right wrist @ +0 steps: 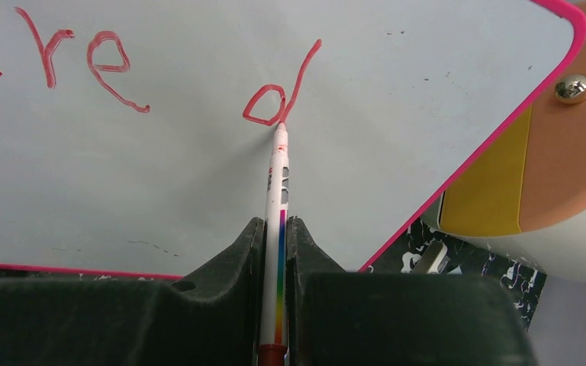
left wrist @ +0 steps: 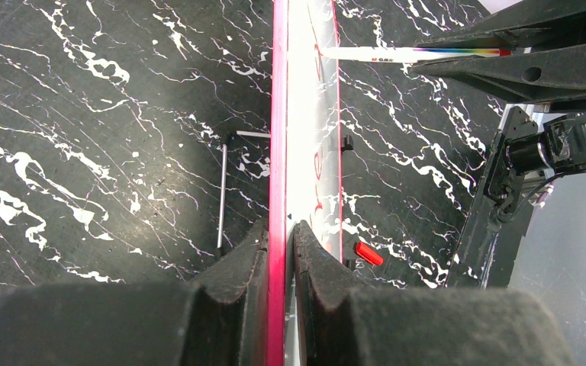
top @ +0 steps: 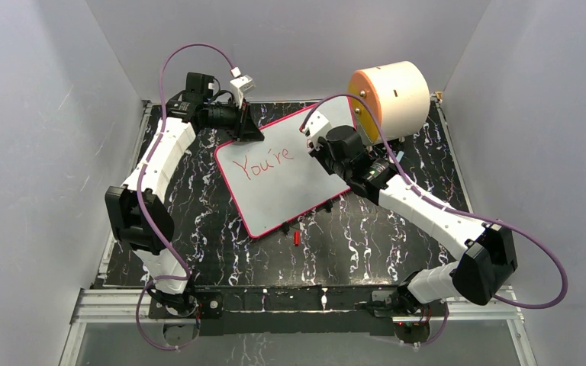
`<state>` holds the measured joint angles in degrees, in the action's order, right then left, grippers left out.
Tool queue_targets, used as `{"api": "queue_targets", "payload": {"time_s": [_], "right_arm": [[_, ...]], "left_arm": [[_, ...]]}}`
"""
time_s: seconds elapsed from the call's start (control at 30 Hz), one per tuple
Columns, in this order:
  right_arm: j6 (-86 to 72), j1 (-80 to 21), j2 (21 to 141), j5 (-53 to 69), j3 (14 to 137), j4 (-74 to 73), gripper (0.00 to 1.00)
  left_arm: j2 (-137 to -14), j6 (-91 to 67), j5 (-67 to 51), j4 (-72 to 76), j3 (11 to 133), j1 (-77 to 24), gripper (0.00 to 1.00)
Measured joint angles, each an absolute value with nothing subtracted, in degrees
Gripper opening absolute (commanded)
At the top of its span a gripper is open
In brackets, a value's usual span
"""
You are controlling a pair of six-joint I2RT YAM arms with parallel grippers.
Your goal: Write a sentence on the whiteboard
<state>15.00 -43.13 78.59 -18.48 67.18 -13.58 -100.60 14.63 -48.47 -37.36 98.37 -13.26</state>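
Whiteboard (top: 290, 187) — left pincer (left wrist: 278, 229) clamps edge | right pincer (right wrist: 275, 225) — marker (right wrist: 277, 179) on sentence (top: 263, 165)

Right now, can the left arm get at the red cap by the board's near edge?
Probably not. The left hand is shut on the edge of the whiteboard while the right hand holds the marker to it. The red cap lies uncovered on the table, but reaching it means letting the board go.
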Motion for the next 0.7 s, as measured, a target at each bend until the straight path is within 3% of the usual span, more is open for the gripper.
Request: {"api": "queue_targets", "payload": {"time_s": [0.7], "right_arm": [[12.91,-41.63,74.61,-19.40,63.83,-8.23,0.00]], "left_arm": [[-100.60,14.63,-48.62,-37.52,98.41,-13.26,0.00]]}}
